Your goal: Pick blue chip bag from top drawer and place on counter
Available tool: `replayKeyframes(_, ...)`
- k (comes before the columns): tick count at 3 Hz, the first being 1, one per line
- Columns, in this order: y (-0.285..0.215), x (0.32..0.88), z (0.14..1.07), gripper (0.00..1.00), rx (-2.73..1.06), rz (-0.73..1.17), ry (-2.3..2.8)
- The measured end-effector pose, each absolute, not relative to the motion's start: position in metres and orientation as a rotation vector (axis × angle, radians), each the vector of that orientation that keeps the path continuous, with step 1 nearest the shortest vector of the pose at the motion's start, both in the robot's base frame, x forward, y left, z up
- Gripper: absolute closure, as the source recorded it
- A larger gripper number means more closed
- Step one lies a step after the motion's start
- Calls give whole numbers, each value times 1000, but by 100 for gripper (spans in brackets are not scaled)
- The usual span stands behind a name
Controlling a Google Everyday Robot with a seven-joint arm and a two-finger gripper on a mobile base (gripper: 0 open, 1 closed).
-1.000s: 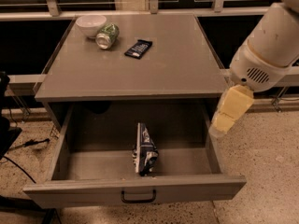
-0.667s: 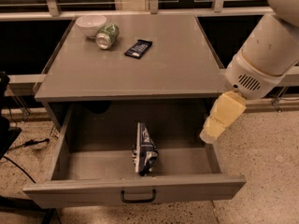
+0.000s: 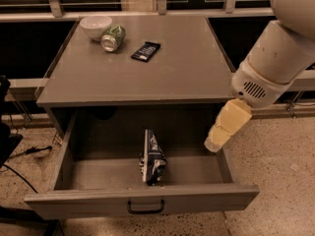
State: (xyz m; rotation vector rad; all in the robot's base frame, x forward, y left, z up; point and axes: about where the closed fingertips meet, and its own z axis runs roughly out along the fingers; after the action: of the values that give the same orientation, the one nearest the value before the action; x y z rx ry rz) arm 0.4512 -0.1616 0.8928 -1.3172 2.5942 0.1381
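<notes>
Camera view from above a grey cabinet: at far left, dark cables [image 3: 24, 151] trail over the speckled floor, partly cut off by the frame. A white bowl [image 3: 96, 26], a green can [image 3: 112, 37] on its side and a flat dark bar wrapper [image 3: 146, 51] sit along the back left of the counter [image 3: 187, 68]. Below, the top drawer [image 3: 206, 196] stands pulled out, its back corners lost in shadow under the counter. The blue chip bag [image 3: 151, 157] stands on edge near the middle of the drawer floor, its lettering too small to read. At right, the cream-coloured gripper [image 3: 216, 140] hangs over the drawer's right wall, well apart from the bag. Whether it is spread or pressed together cannot be told. The white arm [image 3: 275, 63] runs out of frame at top right.
</notes>
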Motion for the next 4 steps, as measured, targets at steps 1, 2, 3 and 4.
replayKeyframes(1, -150, 448, 875, 0, -1309, 166, 2609)
replayKeyframes(2, -133, 440, 863, 0, -1296, 202, 2615)
replayKeyframes(3, -103, 427, 851, 0, -1270, 237, 2614)
replayKeyframes(4, -87, 424, 843, 0, -1213, 250, 2627)
